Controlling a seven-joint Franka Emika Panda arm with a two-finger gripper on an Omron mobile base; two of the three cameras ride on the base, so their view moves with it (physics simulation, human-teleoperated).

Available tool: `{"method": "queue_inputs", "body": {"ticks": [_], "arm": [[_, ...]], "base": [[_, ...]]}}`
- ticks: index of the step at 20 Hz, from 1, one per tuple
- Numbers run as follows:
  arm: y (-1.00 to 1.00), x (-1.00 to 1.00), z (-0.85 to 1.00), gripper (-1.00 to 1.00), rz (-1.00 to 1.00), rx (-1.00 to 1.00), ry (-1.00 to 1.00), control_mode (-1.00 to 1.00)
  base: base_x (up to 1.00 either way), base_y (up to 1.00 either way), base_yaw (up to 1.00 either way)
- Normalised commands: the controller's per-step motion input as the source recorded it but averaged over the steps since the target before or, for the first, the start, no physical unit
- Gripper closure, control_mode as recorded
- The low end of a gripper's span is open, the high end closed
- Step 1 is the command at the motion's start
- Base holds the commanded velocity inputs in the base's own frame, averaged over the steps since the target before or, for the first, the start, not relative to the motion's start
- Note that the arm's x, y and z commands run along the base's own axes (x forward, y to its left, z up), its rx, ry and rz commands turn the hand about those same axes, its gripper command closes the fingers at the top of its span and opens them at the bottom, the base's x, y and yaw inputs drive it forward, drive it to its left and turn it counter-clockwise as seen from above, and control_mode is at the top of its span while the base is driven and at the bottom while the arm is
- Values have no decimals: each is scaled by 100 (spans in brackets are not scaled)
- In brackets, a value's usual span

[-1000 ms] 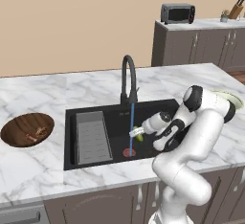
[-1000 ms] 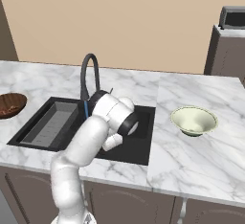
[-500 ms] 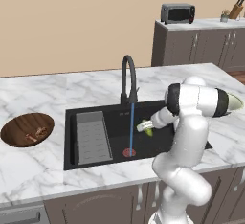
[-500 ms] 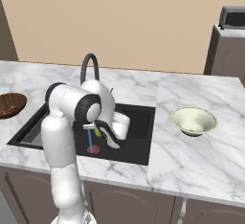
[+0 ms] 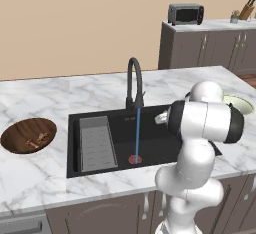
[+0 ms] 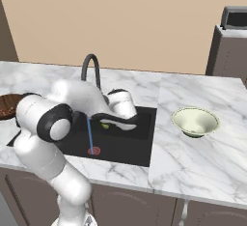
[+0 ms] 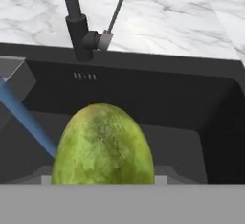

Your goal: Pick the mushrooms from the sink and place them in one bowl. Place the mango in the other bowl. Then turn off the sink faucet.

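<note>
Yellow-green mango (image 7: pixel 103 144) held up close before the gripper (image 6: pixel 112 124), above the black sink (image 5: pixel 160 148).
Whether the jaws clamp it cannot be told; the fingertips are hidden. Water runs from the faucet (image 5: pixel 134 80) onto the red drain (image 5: pixel 135 159). Mushrooms (image 5: pixel 39 139) lie in the wooden bowl (image 5: pixel 20 128); the pale bowl (image 6: pixel 195 121) sits well apart.

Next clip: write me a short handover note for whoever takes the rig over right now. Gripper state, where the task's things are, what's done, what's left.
Gripper: over the sink, mango close in front of the hand camera, apparently held; fingers hidden, so grasp unconfirmed.
Mushrooms: small brown pieces lie in the wooden bowl on the counter's left. That looks done.
Cream-green bowl: right of the sink, nothing in it.
Faucet: water running.
Left: mango into the cream-green bowl, then shut off the faucet by its lever.
</note>
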Motion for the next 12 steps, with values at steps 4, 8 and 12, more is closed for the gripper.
{"method": "queue_inputs", "body": {"ticks": [4,8,12], "arm": [[-62,-43,100,100,0,7,0,-100],[-63,-43,100,100,0,9,0,-100],[-50,-29,100,100,-2,11,0,-100]], "base": [[0,0,0],[0,0,0],[0,0,0]]}}
